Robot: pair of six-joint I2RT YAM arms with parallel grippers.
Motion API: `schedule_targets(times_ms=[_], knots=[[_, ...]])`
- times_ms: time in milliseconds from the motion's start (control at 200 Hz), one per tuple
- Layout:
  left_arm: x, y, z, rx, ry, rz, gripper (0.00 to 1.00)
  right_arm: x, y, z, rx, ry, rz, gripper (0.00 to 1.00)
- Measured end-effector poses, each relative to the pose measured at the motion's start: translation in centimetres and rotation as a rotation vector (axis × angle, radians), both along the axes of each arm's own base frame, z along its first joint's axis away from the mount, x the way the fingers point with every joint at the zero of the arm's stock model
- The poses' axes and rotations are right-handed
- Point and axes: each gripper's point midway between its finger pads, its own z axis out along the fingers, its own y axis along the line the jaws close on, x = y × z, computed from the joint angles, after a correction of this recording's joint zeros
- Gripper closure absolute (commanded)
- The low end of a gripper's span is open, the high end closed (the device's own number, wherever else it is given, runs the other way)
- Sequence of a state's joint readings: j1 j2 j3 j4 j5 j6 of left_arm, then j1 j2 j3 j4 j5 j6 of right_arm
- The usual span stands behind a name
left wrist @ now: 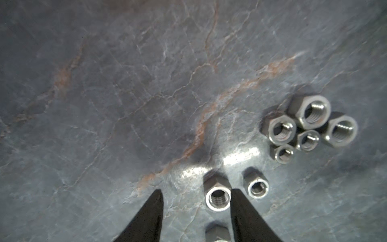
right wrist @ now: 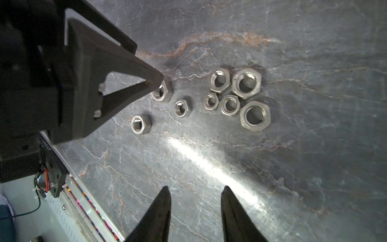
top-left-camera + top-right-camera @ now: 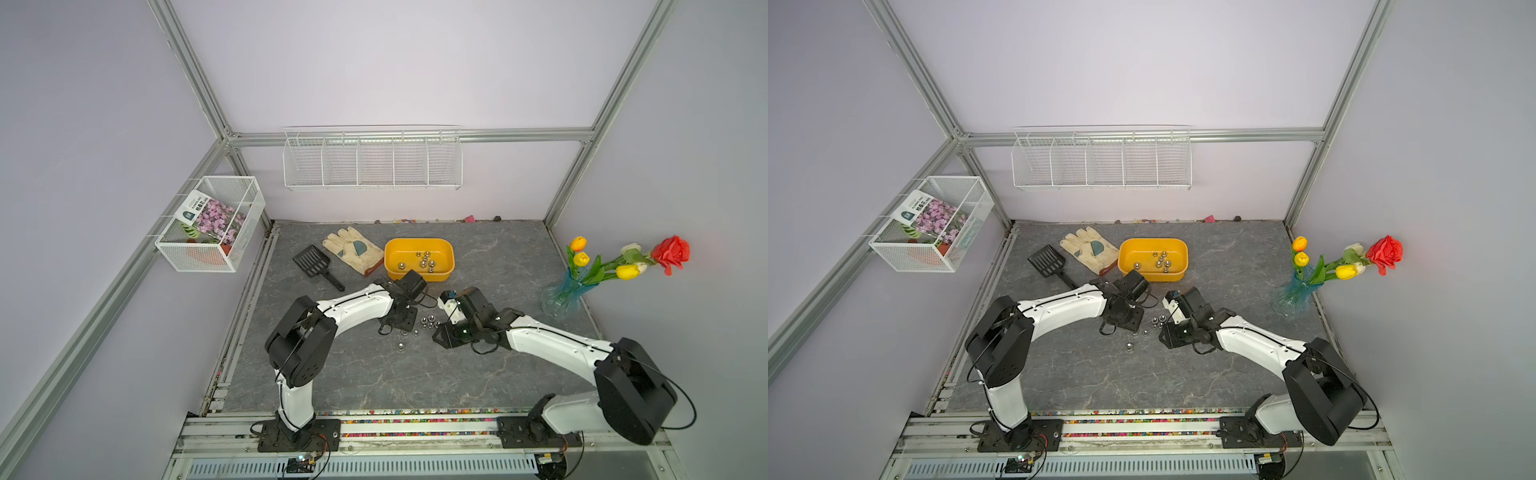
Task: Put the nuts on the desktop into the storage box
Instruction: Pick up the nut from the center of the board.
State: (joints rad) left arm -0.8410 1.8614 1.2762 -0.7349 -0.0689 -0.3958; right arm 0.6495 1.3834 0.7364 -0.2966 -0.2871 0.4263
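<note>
Only wrist views show it: left pincer point(image 1: 196, 190) apart around a nut point(image 1: 217, 198), right pincer point(image 2: 196, 187) apart, empty.

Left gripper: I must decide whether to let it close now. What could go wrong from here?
1. The nut inside the open left gripper sits off-centre, near one jaw; closing may slide or flip it.
2. A second nut lies just outside the right jaw and could get bumped.
3. The right gripper hovers open nearby; the two might collide.
</note>
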Motion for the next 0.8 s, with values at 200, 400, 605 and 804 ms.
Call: schedule_targets(times_ms=[200, 400, 605, 804], knots=[[-1.1, 0.2, -1.0, 0.017, 0.025, 0.001, 0.48, -0.2, -0.3, 0.6, 0.012, -0.020, -0.013, 0.58], [-2.0, -0.8, -1.5, 0.012, 0.042, -0.024, 0.51, -0.7, -0.6, 0.1, 0.004, -0.008, -0.025, 0.57], [-2.5, -1.1, -2.2, 0.024, 0.057, -0.029, 0.55, -0.9, -0.7, -0.3, -0.002, -0.002, -0.030, 0.57], [-2.5, -1.0, -2.2, 0.026, 0.057, -0.023, 0.60, -1.1, -0.7, -0.5, -0.005, 0.001, -0.031, 0.58]])
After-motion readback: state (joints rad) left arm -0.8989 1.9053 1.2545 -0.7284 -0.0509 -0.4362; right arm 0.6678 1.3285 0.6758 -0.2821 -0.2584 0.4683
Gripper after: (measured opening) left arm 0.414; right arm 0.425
